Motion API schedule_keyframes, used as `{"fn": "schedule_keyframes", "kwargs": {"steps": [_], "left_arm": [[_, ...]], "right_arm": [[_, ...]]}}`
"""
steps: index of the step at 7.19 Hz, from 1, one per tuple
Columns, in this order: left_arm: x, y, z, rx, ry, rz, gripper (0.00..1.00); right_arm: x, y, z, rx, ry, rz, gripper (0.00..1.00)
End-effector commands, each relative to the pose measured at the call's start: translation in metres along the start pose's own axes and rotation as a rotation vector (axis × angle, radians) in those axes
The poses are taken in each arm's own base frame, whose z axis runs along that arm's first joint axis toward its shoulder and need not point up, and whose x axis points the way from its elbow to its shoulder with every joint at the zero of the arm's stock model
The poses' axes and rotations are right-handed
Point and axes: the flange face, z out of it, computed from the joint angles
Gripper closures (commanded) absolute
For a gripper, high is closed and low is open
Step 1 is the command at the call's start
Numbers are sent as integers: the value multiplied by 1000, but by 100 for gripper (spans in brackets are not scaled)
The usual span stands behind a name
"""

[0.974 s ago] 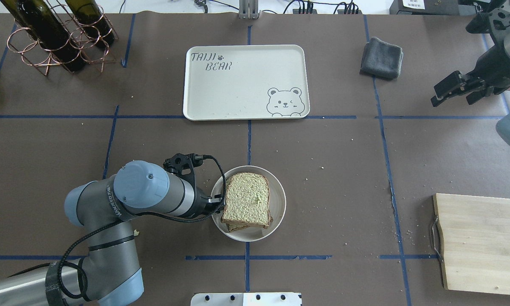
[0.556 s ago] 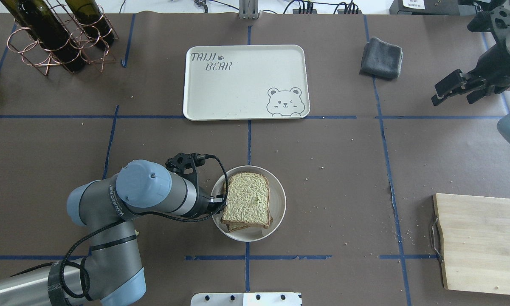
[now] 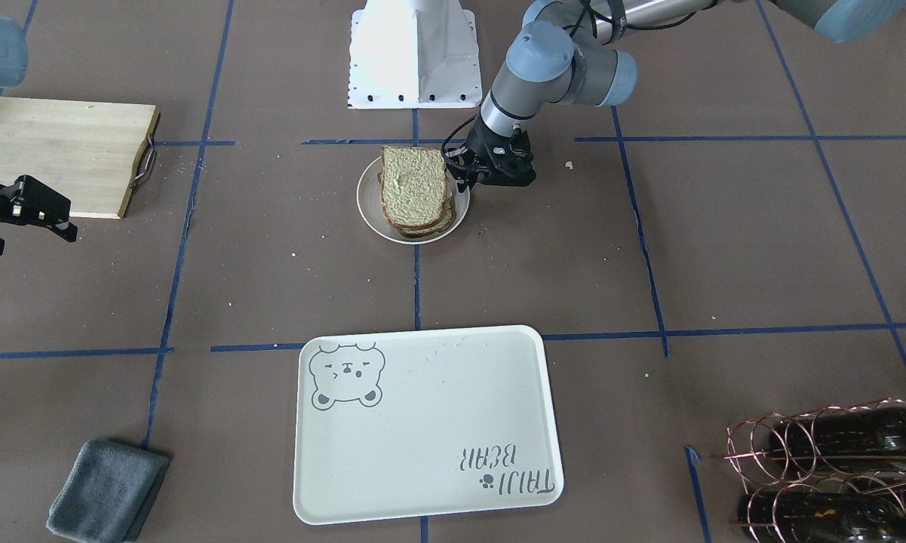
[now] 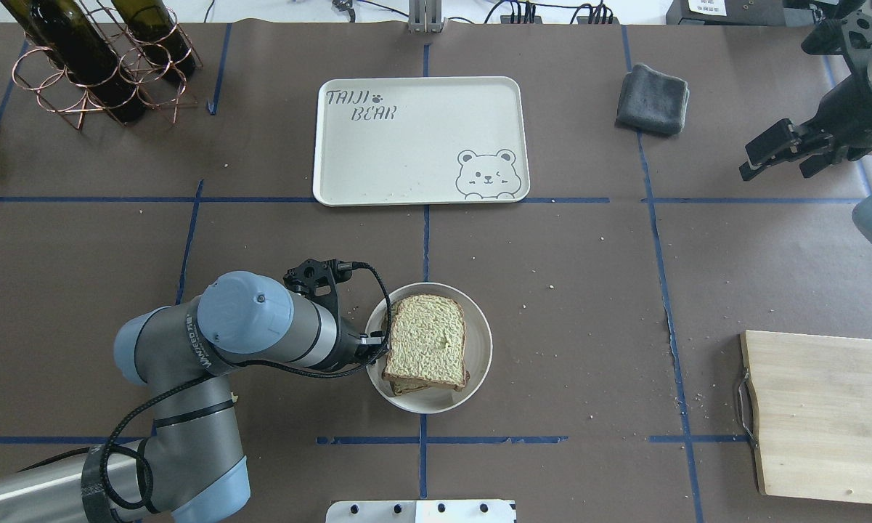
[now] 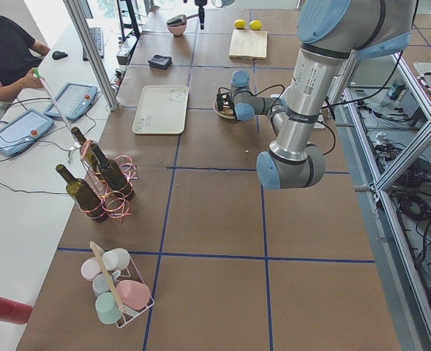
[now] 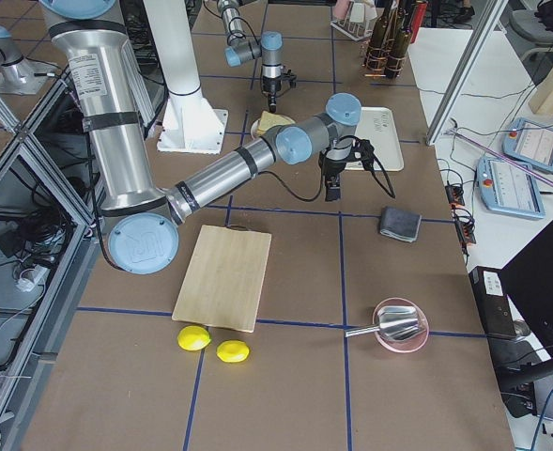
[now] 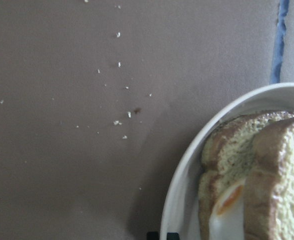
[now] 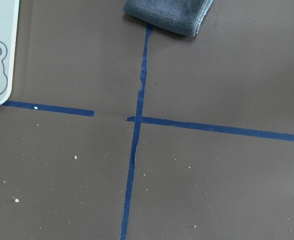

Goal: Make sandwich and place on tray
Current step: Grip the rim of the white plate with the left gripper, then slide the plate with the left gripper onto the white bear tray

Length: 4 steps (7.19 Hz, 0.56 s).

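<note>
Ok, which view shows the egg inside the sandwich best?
The left wrist view: the egg, white with orange yolk, shows between the slices of the sandwich. Overhead and front-facing views show only the top slice and crusts; in both side views the sandwich is too small.

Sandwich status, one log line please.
sandwich: stacked on white plate | left gripper: at its edge, grip unclear | right gripper: open, aside | tray: bare

Brown table (image 4: 552, 327), blue tape grid (image 4: 697, 200), aluminium frame (image 5: 90, 51)
</note>
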Motion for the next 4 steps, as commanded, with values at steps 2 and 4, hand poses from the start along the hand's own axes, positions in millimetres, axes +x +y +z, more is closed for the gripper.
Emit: {"fn": "schedule_keyframes", "kwargs": {"steps": [2, 4], "left_arm": [[12, -30, -56, 26, 104, -6, 100], [-4, -88, -89, 40, 139, -163, 100]], "right_arm": [[30, 4, -3, 2, 19, -21, 0], [79, -2, -3, -5, 48, -59, 0]]}}
